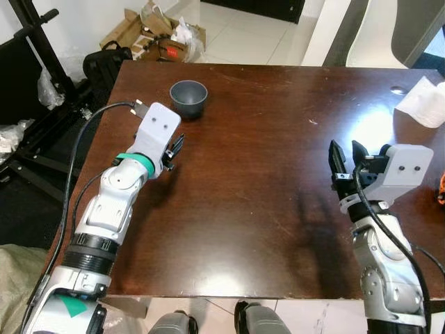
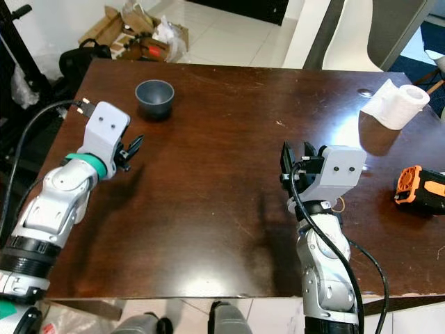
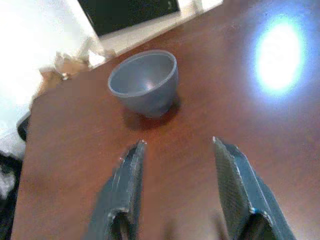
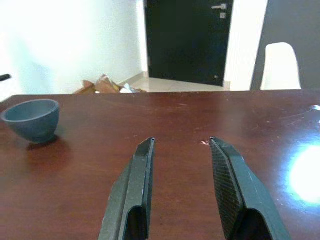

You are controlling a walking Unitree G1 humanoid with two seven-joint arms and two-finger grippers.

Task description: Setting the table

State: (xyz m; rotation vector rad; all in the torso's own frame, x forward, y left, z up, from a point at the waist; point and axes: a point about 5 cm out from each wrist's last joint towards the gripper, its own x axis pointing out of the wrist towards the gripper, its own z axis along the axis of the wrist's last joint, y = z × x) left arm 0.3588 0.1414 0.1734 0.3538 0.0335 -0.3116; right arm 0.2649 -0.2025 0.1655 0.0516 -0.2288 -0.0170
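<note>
Two robot grippers hover spread and empty over a dark wooden table [image 1: 264, 209], with a small grey bowl [image 1: 188, 98] ahead of the left one.

The left gripper [image 1: 175, 148] has its fingers apart, holding nothing; the bowl stands upright on the table just beyond its fingertips, near the far edge. The right gripper [image 1: 345, 156] is also parted and empty, well apart from the bowl. Beyond the right gripper, towards its outer side, lie a paper towel roll [image 2: 396, 103] and an orange tool [image 2: 420, 189].
</note>
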